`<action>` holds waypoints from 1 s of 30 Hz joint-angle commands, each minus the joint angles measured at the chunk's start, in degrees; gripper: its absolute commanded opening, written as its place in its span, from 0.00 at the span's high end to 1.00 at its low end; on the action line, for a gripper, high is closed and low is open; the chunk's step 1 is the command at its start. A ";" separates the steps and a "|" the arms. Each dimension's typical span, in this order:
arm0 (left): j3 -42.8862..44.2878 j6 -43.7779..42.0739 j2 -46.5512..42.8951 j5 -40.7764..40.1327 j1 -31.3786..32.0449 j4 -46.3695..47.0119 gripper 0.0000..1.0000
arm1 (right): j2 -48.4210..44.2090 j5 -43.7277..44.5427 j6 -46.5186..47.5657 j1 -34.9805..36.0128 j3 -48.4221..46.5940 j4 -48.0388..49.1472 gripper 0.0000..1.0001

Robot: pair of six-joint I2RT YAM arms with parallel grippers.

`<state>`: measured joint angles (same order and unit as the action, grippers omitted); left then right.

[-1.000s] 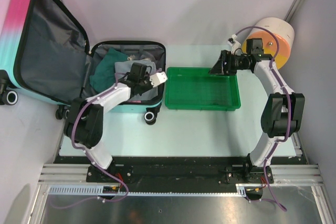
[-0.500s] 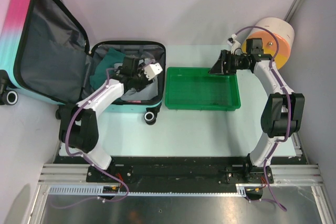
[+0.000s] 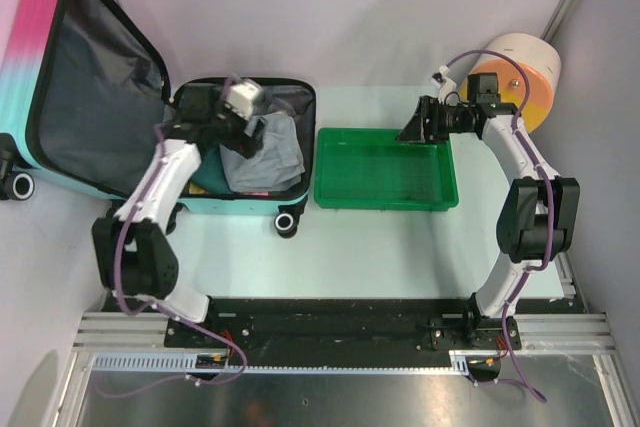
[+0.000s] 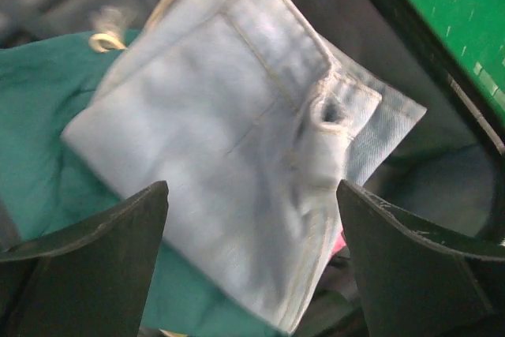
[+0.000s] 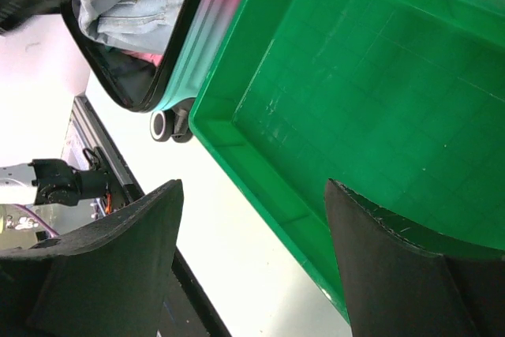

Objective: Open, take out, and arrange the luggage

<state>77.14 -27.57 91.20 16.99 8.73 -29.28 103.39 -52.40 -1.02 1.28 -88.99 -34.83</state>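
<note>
At the near edge of the bench (image 3: 340, 247) the two arm bases stand side by side. Beyond them, on the left half, lies the luggage (image 3: 95, 97), open. Its long axis runs from near to far, with the black wheels (image 3: 286, 223) at the near end and the top end pointing away from the arms. The lower shell rests flat on the bench. The lid is swung out to the left past the bench's edge, its dark grey lining turned up and to the right and its pink-to-teal outer skin showing along the left rim.

In the lower shell a folded pale denim garment (image 4: 229, 140) lies over a teal cloth (image 4: 31, 132), with a scrap of pink at its near edge. The left fingers (image 3: 235, 132) hang over that denim, spread wide with nothing between them. Whether they touch the cloth I cannot tell.

Just beside the luggage on its right sits a green tray (image 3: 385, 205), its long side across the bench and its gridded floor in plain view from the right wrist. The right fingers (image 3: 410, 127) are spread wide above the tray's far side, gripping nothing.

Farthest off, at the right, is a white-and-orange cylinder (image 3: 525, 72).
</note>
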 commanded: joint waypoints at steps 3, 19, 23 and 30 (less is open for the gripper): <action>-0.14 28.25 -4.72 15.76 -14.41 -1.04 0.09 | -1.62 -1.04 0.84 0.30 -1.10 0.20 0.23; -3.75 40.05 5.39 19.23 -20.33 2.47 0.13 | -0.47 0.19 0.84 1.80 -2.50 -0.24 0.23; -3.76 40.49 7.76 20.34 -20.33 2.91 0.14 | -1.00 0.72 0.93 1.71 -1.98 -0.42 0.23; -3.14 42.68 9.78 26.15 -18.67 7.56 0.19 | -0.56 1.25 2.78 1.80 -1.98 -1.12 0.23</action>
<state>73.58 12.34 100.49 38.28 -11.22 -26.22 103.55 -51.42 0.60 2.94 -89.08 -35.66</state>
